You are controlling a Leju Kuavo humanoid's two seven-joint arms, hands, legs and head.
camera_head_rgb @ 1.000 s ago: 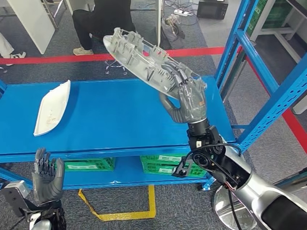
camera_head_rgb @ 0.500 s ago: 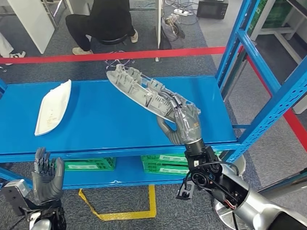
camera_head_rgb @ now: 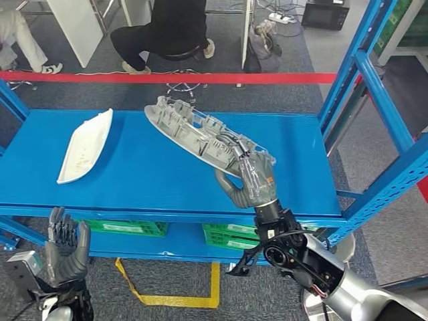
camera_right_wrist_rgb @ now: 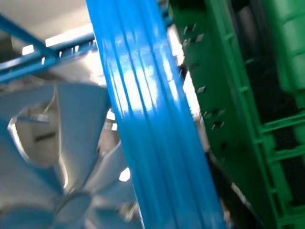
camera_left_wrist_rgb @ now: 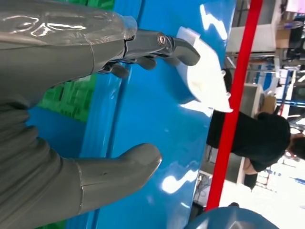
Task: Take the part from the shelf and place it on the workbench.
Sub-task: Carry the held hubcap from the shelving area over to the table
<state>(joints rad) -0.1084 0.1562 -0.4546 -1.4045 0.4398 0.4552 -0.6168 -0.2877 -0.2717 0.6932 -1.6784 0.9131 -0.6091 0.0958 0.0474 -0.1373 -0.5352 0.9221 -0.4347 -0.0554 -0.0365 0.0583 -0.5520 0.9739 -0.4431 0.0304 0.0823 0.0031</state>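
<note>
A long grey ribbed plastic part (camera_head_rgb: 199,132) is held by its near end in my right hand (camera_head_rgb: 252,177), low over the middle of the blue workbench (camera_head_rgb: 151,177). The part tilts, its far end pointing toward the back left; whether it touches the surface I cannot tell. A white curved part (camera_head_rgb: 85,146) (camera_left_wrist_rgb: 203,76) lies on the bench at the left. My left hand (camera_head_rgb: 64,246) (camera_left_wrist_rgb: 90,109) is raised below the bench's front edge at the lower left, fingers apart and holding nothing. A blue shelf beam and green crates fill much of the right wrist view.
Blue shelf uprights (camera_head_rgb: 371,93) rise at the right of the bench. Green crates (camera_head_rgb: 229,235) sit on the lower level under the bench. A person in black (camera_head_rgb: 174,30) sits behind a red barrier tape (camera_head_rgb: 202,78). Yellow tape (camera_head_rgb: 171,297) marks the floor in front.
My right hand has brought the grey part down from high over the bench to just above its surface. The camera has shifted slightly. The left hand has stayed where it was.
</note>
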